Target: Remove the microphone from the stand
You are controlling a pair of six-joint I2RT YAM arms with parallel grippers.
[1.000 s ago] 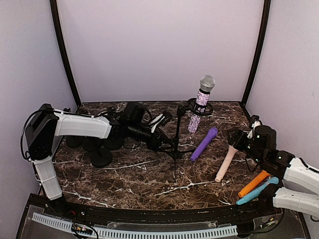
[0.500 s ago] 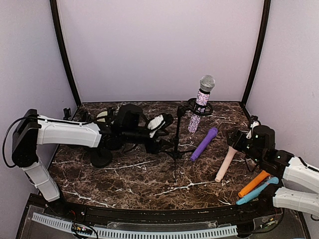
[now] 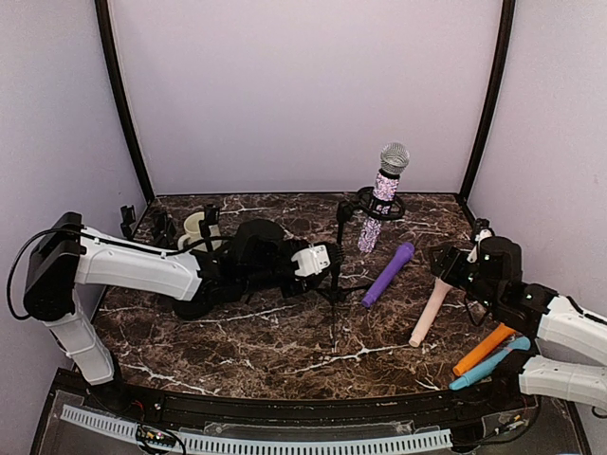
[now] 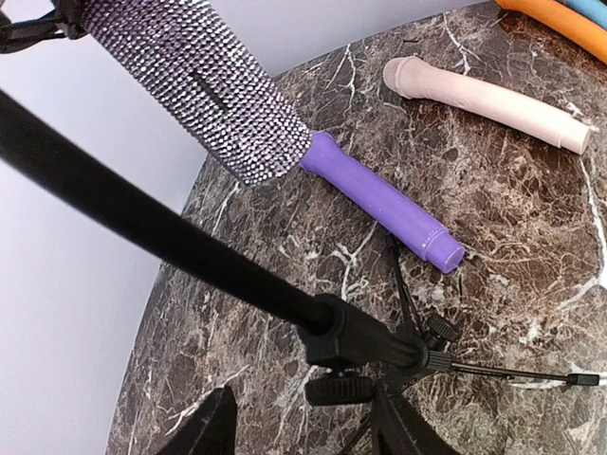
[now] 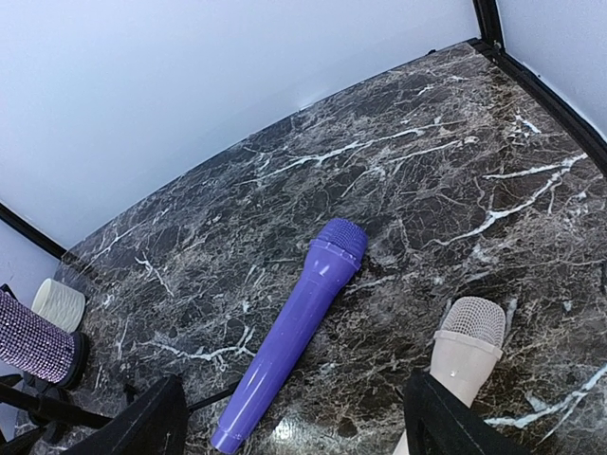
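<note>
The microphone (image 3: 384, 194), glittery silver and lilac with a mesh head, stands upright in the clip of the black stand (image 3: 339, 248) at the back middle. Its sparkly handle (image 4: 199, 81) fills the upper left of the left wrist view. My left gripper (image 3: 321, 260) is low beside the stand's pole, left of it. It is open, and the stand's lower joint and knob (image 4: 365, 346) sit just ahead between the fingers (image 4: 204, 431). My right gripper (image 3: 446, 265) hovers open at the right, above a purple microphone (image 5: 294, 332) and a beige microphone (image 5: 465, 346).
The purple microphone (image 3: 389, 273) and beige microphone (image 3: 429, 313) lie right of the stand's tripod legs. Orange (image 3: 484, 349) and blue (image 3: 488, 368) microphones lie near the right arm. A cream cup (image 3: 196, 227), black clips (image 3: 161, 227) and a black disc base (image 3: 190, 301) sit at the left.
My left arm has swung down and forward, bringing its gripper lower against the stand's pole and uncovering the cup and clips behind. Its jaws widened, then narrowed somewhat. The right arm has not moved.
</note>
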